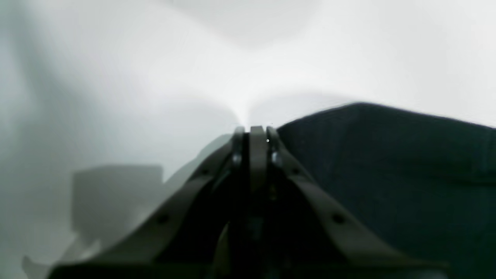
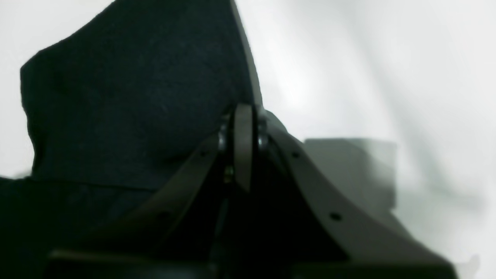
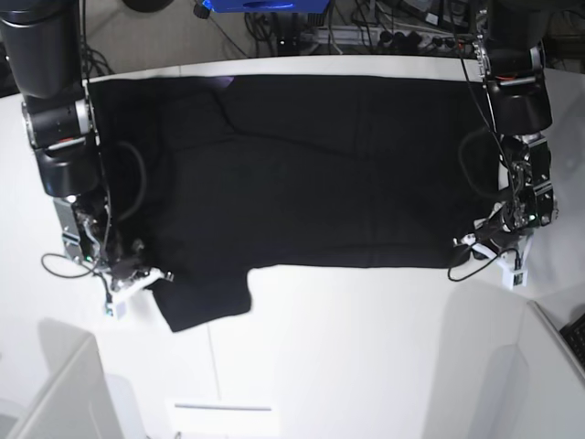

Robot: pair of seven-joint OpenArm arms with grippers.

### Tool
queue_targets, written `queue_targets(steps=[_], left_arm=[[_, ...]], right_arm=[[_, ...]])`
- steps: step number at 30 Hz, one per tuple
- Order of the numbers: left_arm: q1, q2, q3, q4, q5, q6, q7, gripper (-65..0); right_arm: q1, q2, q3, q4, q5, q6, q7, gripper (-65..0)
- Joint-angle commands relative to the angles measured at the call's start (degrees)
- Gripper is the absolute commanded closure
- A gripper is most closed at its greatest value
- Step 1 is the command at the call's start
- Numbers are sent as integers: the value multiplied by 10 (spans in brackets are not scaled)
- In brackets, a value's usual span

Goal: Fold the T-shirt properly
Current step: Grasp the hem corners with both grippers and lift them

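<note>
Pinching shut at the near hem, the left gripper (image 1: 254,130) had its jaws closed at the corner of the T-shirt (image 3: 311,174), dark cloth lying against its right side; whether fabric sat between the tips was too blurred to tell. The right gripper (image 2: 243,110) was likewise closed, at the edge of the near sleeve. The black shirt lay spread plain side up across the white table (image 3: 366,347), collar end toward the right arm, one sleeve jutting toward the camera. Judged from this, both near corners were being gripped for the first fold; the next move called for lifting together and carrying the near edge over the far one
</note>
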Motion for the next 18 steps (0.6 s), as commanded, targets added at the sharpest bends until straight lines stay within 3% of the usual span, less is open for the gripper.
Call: queue_targets(steps=[1, 5, 11, 18], left_arm=[[-11, -8, -2, 18, -4, -4, -9, 0], [-2, -8, -8, 47, -4, -4, -9, 0], [13, -6, -86, 77, -4, -5, 21, 0], [39, -7, -90, 144, -4, -5, 53, 0]], right_arm=[[7, 7, 2, 15, -5, -3, -21, 0], [-5, 9, 2, 58, -5, -4, -34, 0], [-24, 24, 5, 113, -4, -5, -47, 0], [-67, 24, 104, 188, -8, -5, -91, 0]])
